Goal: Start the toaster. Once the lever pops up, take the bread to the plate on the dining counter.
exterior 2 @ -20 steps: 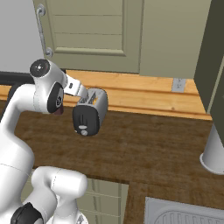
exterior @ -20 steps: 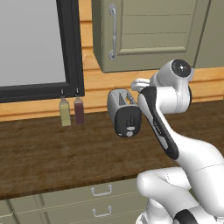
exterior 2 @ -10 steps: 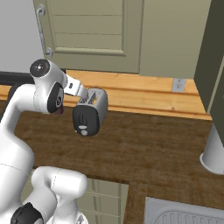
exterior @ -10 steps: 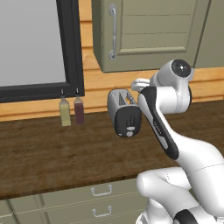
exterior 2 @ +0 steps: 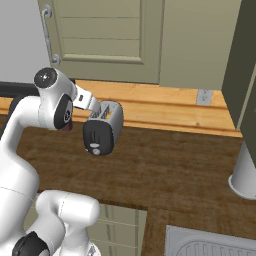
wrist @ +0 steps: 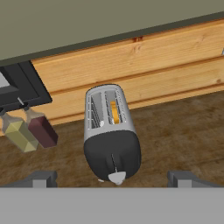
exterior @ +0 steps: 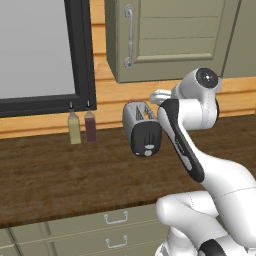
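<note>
Silver and glossy black, the toaster (wrist: 111, 131) stands on the dark wooden counter (exterior: 60, 175), close to the timber back wall (exterior 2: 165, 107), black end panel facing the robot. In the hand view the claw (wrist: 113, 179) hangs over that near end, jaws spread wide with nothing between them, one dark fingertip (wrist: 41, 178) out to each side of the panel. The bread (wrist: 114, 112) sits down in one of the two slots, a thin orange edge showing between the wires. A pale round dial (wrist: 117, 177) sits low on the black panel; the lever is too small to make out. Two small bottles stand just beside each other under the black window frame (exterior: 80, 55): an olive bottle (exterior: 74, 128) and a dark red bottle (exterior: 90, 126), well clear of the toaster. Olive cabinet doors (exterior: 170, 35) hang above, drawer fronts (exterior: 95, 235) run below.
</note>
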